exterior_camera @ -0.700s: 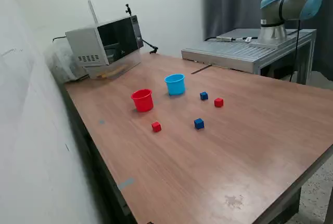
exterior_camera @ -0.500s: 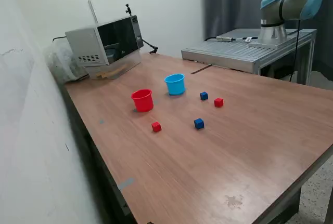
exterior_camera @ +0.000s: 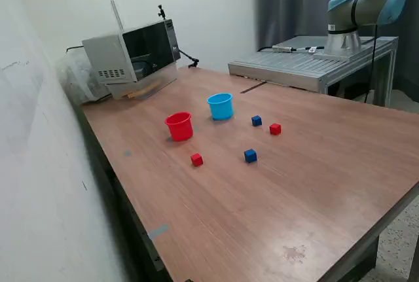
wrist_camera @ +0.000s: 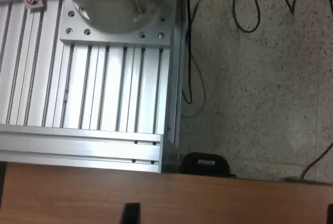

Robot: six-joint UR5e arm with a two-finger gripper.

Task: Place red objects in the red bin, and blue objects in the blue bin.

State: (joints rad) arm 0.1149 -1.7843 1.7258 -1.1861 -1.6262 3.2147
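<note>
Cubes: two red (exterior_camera: 196, 159) (exterior_camera: 275, 129), two blue (exterior_camera: 250, 156) (exterior_camera: 256, 120); two cups (exterior_camera: 179, 125) (exterior_camera: 220, 106).

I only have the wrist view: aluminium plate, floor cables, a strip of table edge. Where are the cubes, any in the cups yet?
Observer: None yet. All four lie on the table, outside the cups.
Operator: Which one is closest to the red cup?
Observer: A red cube, just in front of the red cup, on the camera's side.
Operator: And the blue cup?
Observer: The blue cup stands to the exterior view's right of the red cup, with a blue cube further right, not touching it.
</note>
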